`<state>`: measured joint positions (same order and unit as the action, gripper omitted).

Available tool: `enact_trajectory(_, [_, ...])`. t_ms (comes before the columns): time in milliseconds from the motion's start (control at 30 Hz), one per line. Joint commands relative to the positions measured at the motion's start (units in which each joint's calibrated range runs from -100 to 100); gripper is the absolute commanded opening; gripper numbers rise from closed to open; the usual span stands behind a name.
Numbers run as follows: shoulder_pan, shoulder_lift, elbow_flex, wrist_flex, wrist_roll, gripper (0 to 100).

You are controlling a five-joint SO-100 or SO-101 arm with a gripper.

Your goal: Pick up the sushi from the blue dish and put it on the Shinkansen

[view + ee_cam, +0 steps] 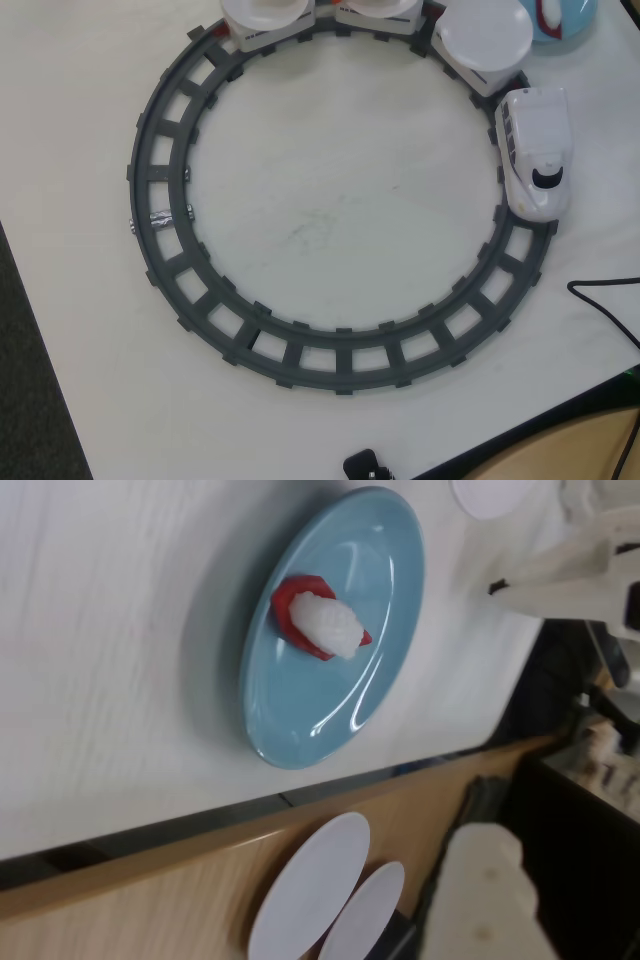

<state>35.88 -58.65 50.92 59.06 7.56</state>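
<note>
Gripper in the wrist view, jaws spread

One pale finger sat upper right, the other lower right, well apart, both blurred and holding nothing.

The sushi lies on the blue dish; the Shinkansen stands on the track.

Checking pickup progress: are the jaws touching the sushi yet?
Apart. The wrist view shows the sushi lying alone on the blue dish, the gripper off to the side.
</note>
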Motion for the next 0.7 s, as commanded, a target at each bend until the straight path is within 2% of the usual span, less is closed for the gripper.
enact_trajectory(0, [2.94,19.53,-16.0,-1.16,0.15,38])
enact_trajectory(300, [10.16,60.03,-47.42,-1.16,1.31,38])
enact_trajectory(500, [10.25,80.74,-59.36,-1.16,7.49,38])
enact_trajectory(667, [10.07,87.17,-66.72,-1.16,12.48,38])
